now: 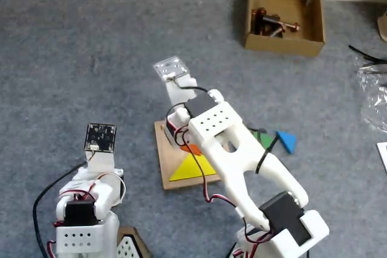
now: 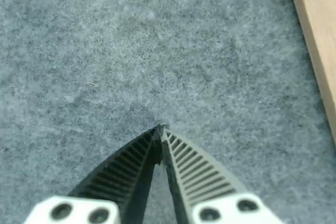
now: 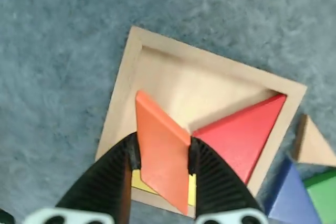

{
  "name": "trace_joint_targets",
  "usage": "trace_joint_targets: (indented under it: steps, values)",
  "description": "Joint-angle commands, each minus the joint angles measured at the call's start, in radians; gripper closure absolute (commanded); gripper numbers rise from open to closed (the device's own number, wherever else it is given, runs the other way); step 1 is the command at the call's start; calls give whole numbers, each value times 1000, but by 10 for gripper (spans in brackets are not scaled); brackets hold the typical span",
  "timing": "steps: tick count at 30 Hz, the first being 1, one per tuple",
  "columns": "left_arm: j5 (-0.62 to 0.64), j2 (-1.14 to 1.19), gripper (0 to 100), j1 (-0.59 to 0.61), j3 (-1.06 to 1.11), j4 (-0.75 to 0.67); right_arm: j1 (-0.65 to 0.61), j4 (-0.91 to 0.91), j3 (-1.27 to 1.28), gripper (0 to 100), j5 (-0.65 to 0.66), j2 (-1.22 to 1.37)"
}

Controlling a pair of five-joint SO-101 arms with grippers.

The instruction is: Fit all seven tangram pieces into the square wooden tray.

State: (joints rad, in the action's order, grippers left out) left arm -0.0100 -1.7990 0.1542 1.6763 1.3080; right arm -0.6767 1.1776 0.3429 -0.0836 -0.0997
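Orange parallelogram (image 3: 157,124) sits clamped between the right fingers (image 3: 113,177) over the wooden tray (image 3: 118,103), beside its red triangle (image 3: 241,129); left fingers (image 2: 191,166) rest together above grey tabletop (image 2: 105,51).

Light: was soft, even, from above.
Shadow: lay faint before the left gripper (image 2: 160,128).
Glare: glinted off the plastic bag (image 1: 376,104).

From above, the right arm (image 1: 242,155) covers most of the wooden tray (image 1: 162,158), and the green piece (image 1: 261,138) only peeks out beside it. At the wrist, the yellow piece (image 3: 136,182) lies mostly under the orange parallelogram (image 3: 163,150). The blue piece (image 3: 286,198) is cut off. I can't make out what's inside the cardboard box (image 1: 284,16).
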Motion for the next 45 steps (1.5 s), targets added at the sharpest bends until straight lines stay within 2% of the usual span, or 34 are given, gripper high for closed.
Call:
trace_joint_targets:
  steps: [1, 4, 15, 24, 26, 30, 33, 38, 45]
  values:
    - [5, 2, 994, 10, 21, 5, -10, -22, -48, 994, -103, -48]
    - [5, 2, 994, 10, 21, 5, -12, -21, -48, 994, -173, -48]
    - [5, 2, 994, 10, 21, 5, -58, -28, 41, 994, -172, -50]
    - [5, 2, 994, 10, 21, 5, -48, -27, 45, 994, -161, -50]
    - [5, 2, 994, 10, 21, 5, -44, -27, 45, 994, -60, -50]
    - [5, 2, 994, 10, 21, 5, -39, -22, 48, 994, 244, -47]
    - [5, 2, 994, 10, 21, 5, -39, -28, 93, 994, 381, -48]
    - [5, 2, 994, 10, 21, 5, -41, -110, 159, 994, 486, -50]
    - [5, 2, 994, 10, 21, 5, -41, -114, 171, 994, 583, -50]
